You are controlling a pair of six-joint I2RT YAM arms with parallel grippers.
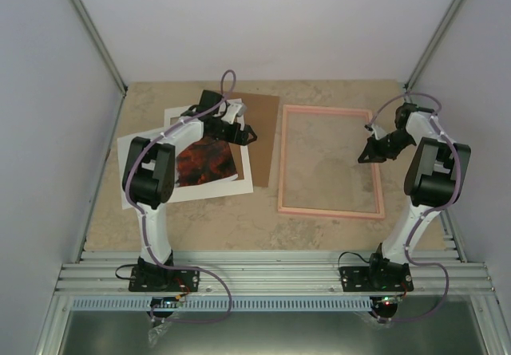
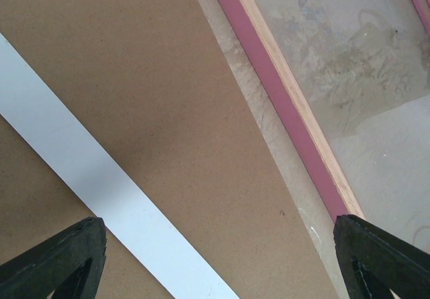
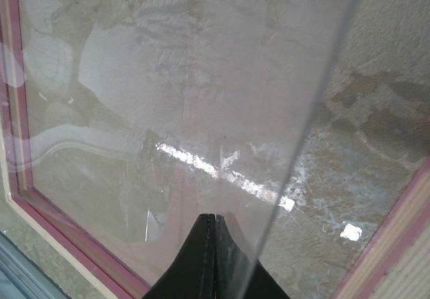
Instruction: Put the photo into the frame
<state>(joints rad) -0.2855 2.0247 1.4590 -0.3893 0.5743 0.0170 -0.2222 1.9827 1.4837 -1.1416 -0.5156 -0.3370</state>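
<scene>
The photo (image 1: pixel 206 163), red-orange on dark, lies on white sheets at the left, partly hidden by my left arm. The thin pink frame (image 1: pixel 329 161) lies flat at the centre right; its rail also shows in the left wrist view (image 2: pixel 282 104) and the right wrist view (image 3: pixel 396 225). My left gripper (image 1: pixel 242 134) is open and empty, hovering over the brown backing board (image 2: pixel 168 111) beside the frame's left rail. My right gripper (image 1: pixel 369 151) is shut on the edge of a clear pane (image 3: pixel 168 97), held tilted over the frame's opening.
A white mat (image 1: pixel 180 117) overlaps the brown board (image 1: pixel 259 132); a strip of it shows in the left wrist view (image 2: pixel 87 171). Another white sheet (image 1: pixel 128 175) lies under the photo. Grey walls and metal posts close in the table on both sides.
</scene>
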